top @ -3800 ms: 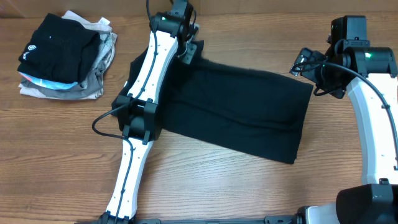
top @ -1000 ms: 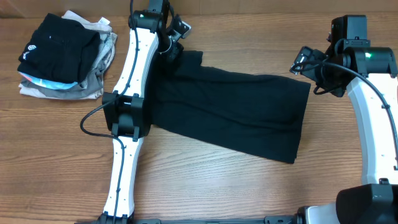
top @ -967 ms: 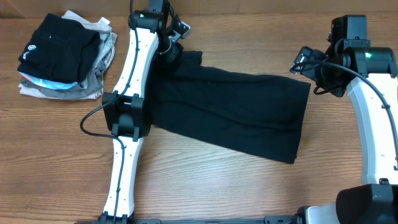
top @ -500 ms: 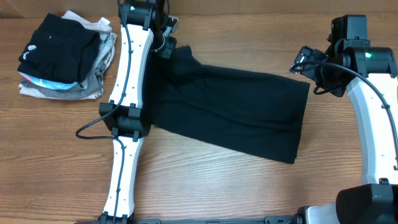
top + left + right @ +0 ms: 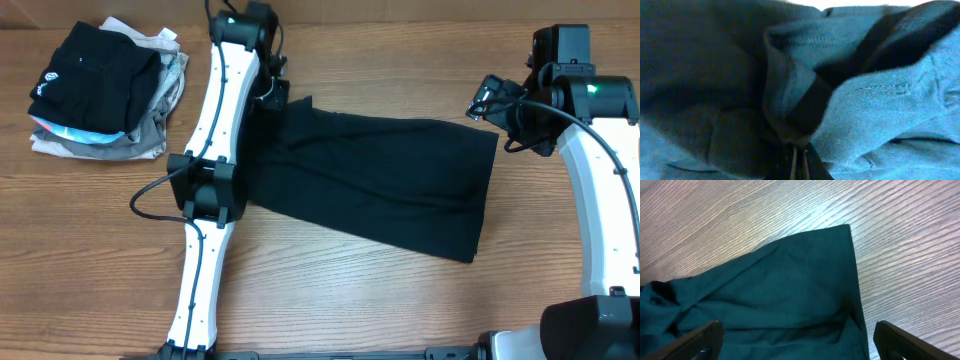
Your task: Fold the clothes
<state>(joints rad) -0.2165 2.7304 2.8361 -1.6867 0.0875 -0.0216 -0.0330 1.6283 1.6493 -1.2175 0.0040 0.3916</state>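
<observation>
The clothes, a black shirt (image 5: 380,180), lie folded into a long band across the middle of the table. My left gripper (image 5: 275,92) sits at the band's far left corner, shut on a bunched ridge of the cloth. In the left wrist view the shirt (image 5: 880,105) fills the frame and a fold of it runs into the closed left gripper (image 5: 799,162). My right gripper (image 5: 487,100) hovers open just off the shirt's far right corner. In the right wrist view the shirt (image 5: 780,290) lies flat under the right gripper (image 5: 797,342), untouched.
A pile of folded garments (image 5: 100,90), black on top with a round white logo, sits at the far left. My left arm (image 5: 205,190) stretches over the shirt's left end. Bare wooden table (image 5: 400,310) lies in front of the shirt.
My left gripper, still shut on the shirt's corner, swung left and then came back right and nearer, laying that corner lower. The right arm has not moved.
</observation>
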